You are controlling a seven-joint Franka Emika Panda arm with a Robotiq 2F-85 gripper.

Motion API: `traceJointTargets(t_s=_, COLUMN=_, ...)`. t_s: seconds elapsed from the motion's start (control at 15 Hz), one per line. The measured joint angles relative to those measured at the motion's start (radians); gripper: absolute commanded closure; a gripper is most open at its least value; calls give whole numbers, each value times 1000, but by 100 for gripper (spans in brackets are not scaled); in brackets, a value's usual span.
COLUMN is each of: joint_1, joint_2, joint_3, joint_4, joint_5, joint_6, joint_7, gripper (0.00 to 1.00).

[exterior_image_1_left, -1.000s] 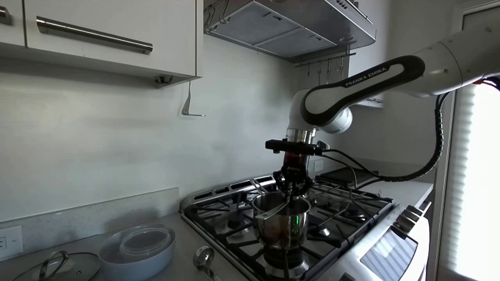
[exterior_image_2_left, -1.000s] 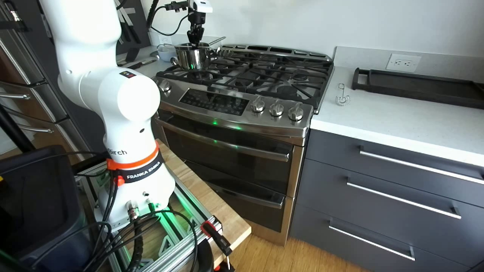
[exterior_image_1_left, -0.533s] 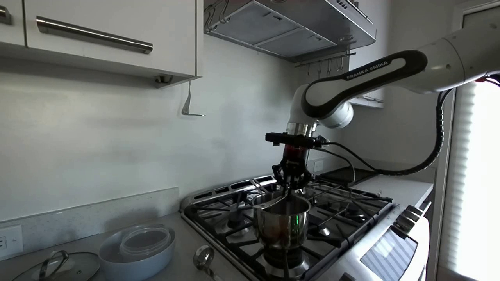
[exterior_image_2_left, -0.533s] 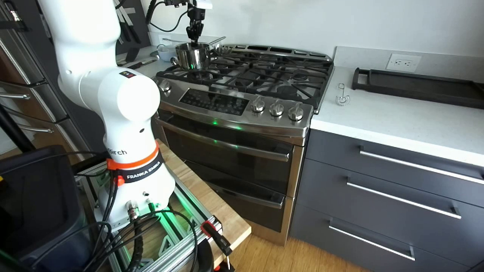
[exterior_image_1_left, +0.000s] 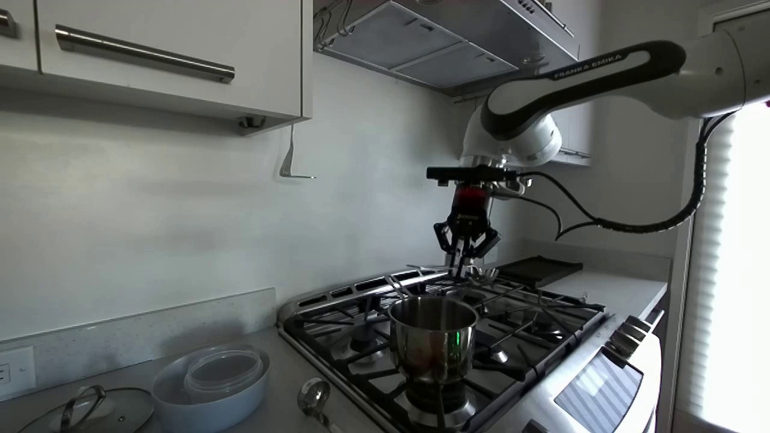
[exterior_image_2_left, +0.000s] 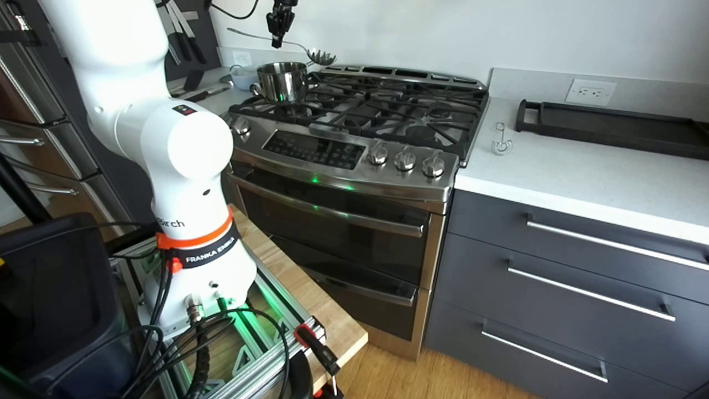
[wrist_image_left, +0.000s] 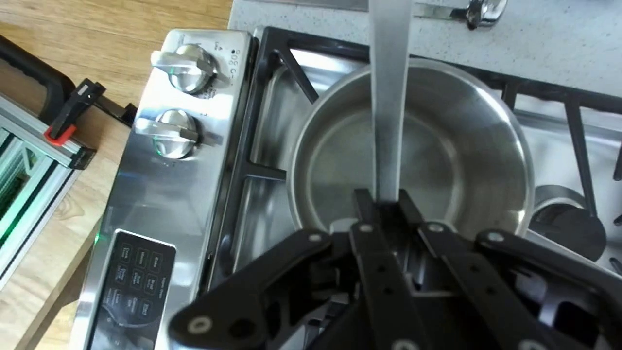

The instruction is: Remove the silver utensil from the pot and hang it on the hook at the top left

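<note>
My gripper (exterior_image_1_left: 460,270) is shut on a silver utensil with a long straight handle and a toothed, fork-like head (exterior_image_2_left: 321,57). The fingertips (exterior_image_2_left: 276,44) pinch the handle, which lies nearly level. In the wrist view the handle (wrist_image_left: 388,97) runs away from the fingertips (wrist_image_left: 387,197); its head is hidden. The utensil is above the steel pot (exterior_image_2_left: 282,83) and apart from it. The pot stands on the stove, and its inside (wrist_image_left: 491,126) shows below the gripper. A small pale grey hook-like piece (exterior_image_1_left: 289,159) with a triangular lower part hangs under the cabinet.
A cabinet with a bar handle (exterior_image_1_left: 144,54) and the range hood (exterior_image_1_left: 421,42) overhang the area. A pale bowl (exterior_image_1_left: 210,391), a glass lid (exterior_image_1_left: 96,412) and a ladle (exterior_image_1_left: 314,398) lie beside the stove. A small wiry whisk (exterior_image_2_left: 501,145) and a black griddle (exterior_image_2_left: 615,127) lie on the counter.
The gripper has risen from the mouth of the pot with the utensil. The handle, tilted over the rim before, is now nearly level above the pot, and the toothed head is out.
</note>
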Motion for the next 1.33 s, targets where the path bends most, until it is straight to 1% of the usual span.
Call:
traceJointTargets(t_s=0.27, joint_1=-24, joint_2=-53, joint_3=-25, joint_4=17, joint_5=125, joint_6=-22, joint_7=-50, gripper=97)
traceJointTargets(t_s=0.47, joint_1=-37, joint_2=-77, joint_3=-43, joint_4=24, joint_5=265, joint_6=-22, joint_7=-106, gripper=97)
traceJointTargets(t_s=0.53, joint_1=-40, joint_2=-80, joint_3=-47, joint_4=26, joint_5=311, joint_6=-21, joint_7=-135, gripper=87)
traceJointTargets(t_s=0.93, joint_1=-42, joint_2=-74, joint_3=-45, joint_4=29, joint_5=316, joint_6=-21, joint_7=-141, gripper=87)
traceJointTargets(t_s=1.0, joint_1=-42, joint_2=-74, joint_3=-45, joint_4=29, joint_5=316, joint_6=-21, joint_7=-141, gripper=97)
traceJointTargets(t_s=1.07, joint_1=-42, joint_2=-74, joint_3=-45, joint_4=29, joint_5=316, joint_6=-21, joint_7=-141, gripper=97)
traceJointTargets(t_s=1.2, joint_1=-42, joint_2=-74, joint_3=-46, joint_4=31, joint_5=354, joint_6=-11, joint_7=-141, gripper=97)
traceJointTargets(t_s=1.33, joint_1=-45, joint_2=-74, joint_3=-50, joint_4=39, joint_5=440, joint_6=3, joint_7=-141, gripper=97)
